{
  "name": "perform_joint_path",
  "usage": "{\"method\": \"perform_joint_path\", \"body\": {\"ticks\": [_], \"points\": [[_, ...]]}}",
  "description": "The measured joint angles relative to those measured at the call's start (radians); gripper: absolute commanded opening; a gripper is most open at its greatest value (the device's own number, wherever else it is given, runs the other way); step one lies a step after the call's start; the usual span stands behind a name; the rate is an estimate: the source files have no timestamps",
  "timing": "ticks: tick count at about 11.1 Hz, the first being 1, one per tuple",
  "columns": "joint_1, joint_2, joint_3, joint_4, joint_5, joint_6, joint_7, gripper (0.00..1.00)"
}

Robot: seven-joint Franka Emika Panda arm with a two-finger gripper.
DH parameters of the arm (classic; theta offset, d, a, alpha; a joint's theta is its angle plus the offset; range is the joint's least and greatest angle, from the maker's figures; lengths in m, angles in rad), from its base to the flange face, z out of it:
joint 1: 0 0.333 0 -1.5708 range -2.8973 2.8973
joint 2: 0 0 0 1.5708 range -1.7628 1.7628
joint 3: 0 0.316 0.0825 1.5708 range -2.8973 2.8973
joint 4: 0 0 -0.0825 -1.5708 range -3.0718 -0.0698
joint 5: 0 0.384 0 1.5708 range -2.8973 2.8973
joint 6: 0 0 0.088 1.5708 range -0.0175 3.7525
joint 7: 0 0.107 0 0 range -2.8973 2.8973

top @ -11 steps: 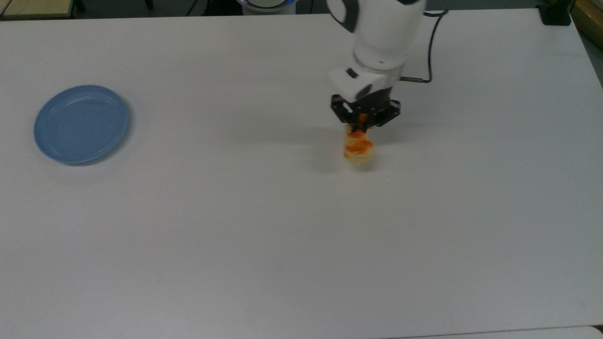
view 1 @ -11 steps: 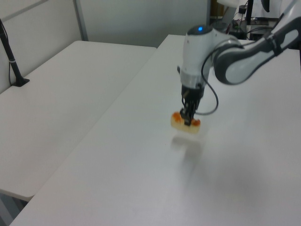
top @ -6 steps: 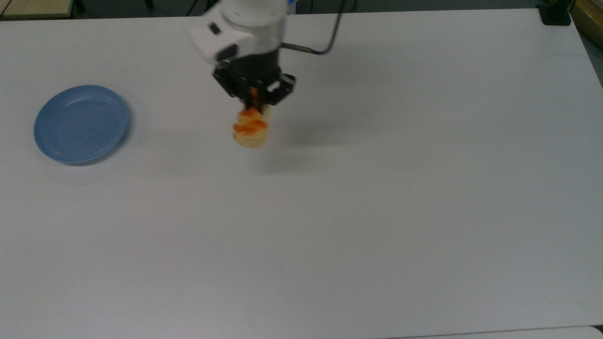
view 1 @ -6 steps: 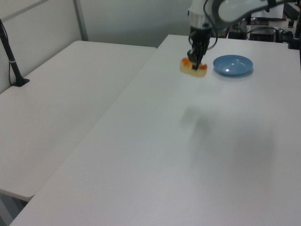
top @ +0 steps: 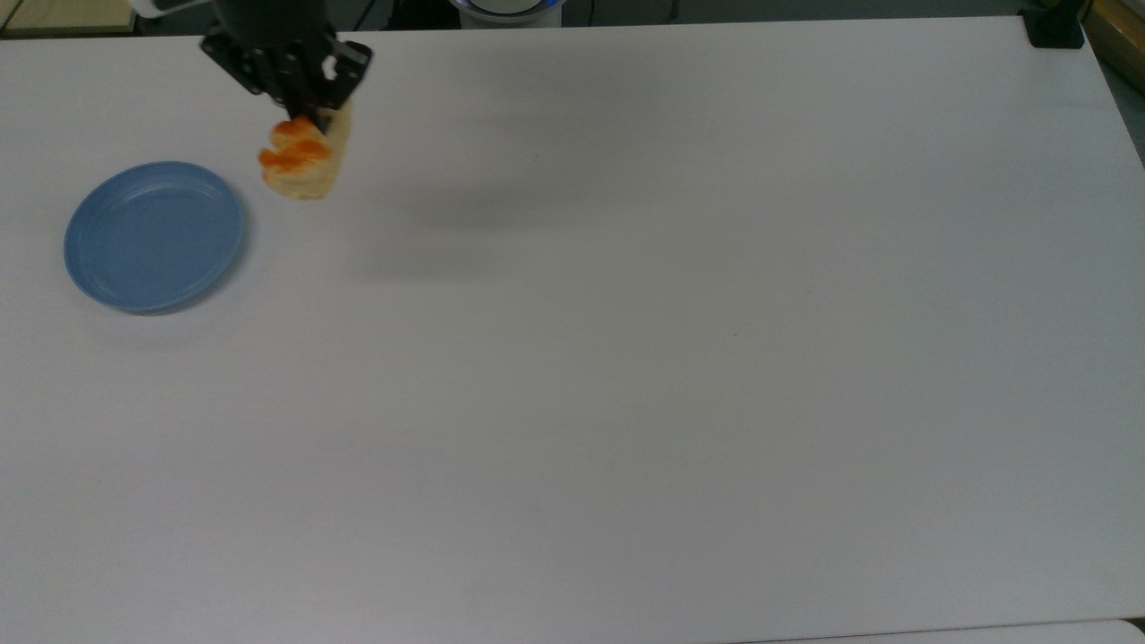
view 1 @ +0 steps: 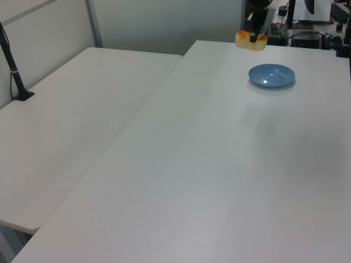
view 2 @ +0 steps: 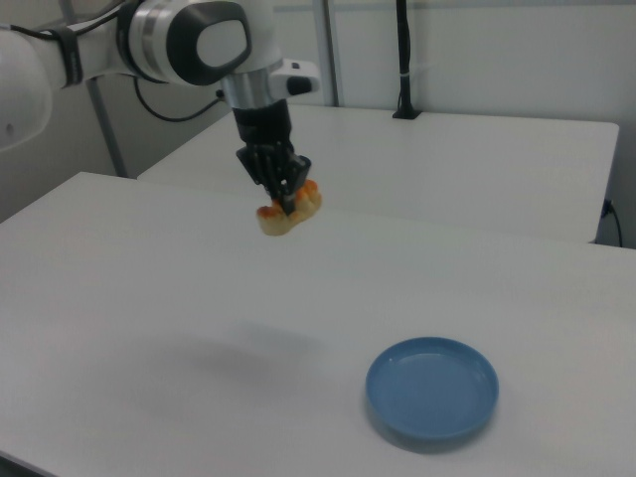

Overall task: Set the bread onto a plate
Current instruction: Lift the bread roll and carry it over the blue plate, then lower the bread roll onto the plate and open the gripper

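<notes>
The bread (top: 302,161) (view 1: 250,40) (view 2: 287,211), a pale-yellow roll with orange-brown lumps, hangs high above the white table. My gripper (top: 309,121) (view 1: 253,36) (view 2: 289,202) is shut on it from above. The light-blue plate (top: 154,234) (view 1: 271,75) (view 2: 431,388) lies empty on the table near the top view's left edge. In the top view the bread hangs just to the right of the plate and further back. In the right view the bread is up and to the left of the plate, well above it.
The white table (top: 626,358) carries a soft shadow of the arm (top: 447,210). A second white table (view 1: 66,126) stands beside it, with a black post (view 1: 13,71) clamped at its edge. Cables and equipment (view 1: 307,27) sit behind the table's far end.
My gripper has carried the bread from the middle right of the table to the top view's left and further back, rising, and now holds it close to the plate.
</notes>
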Motion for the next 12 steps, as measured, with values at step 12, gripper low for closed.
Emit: {"method": "perform_joint_path", "body": {"ticks": [12], "points": [[-0.224,0.187,-0.083,-0.176,0.012,0.401,-0.145,0.16]]}}
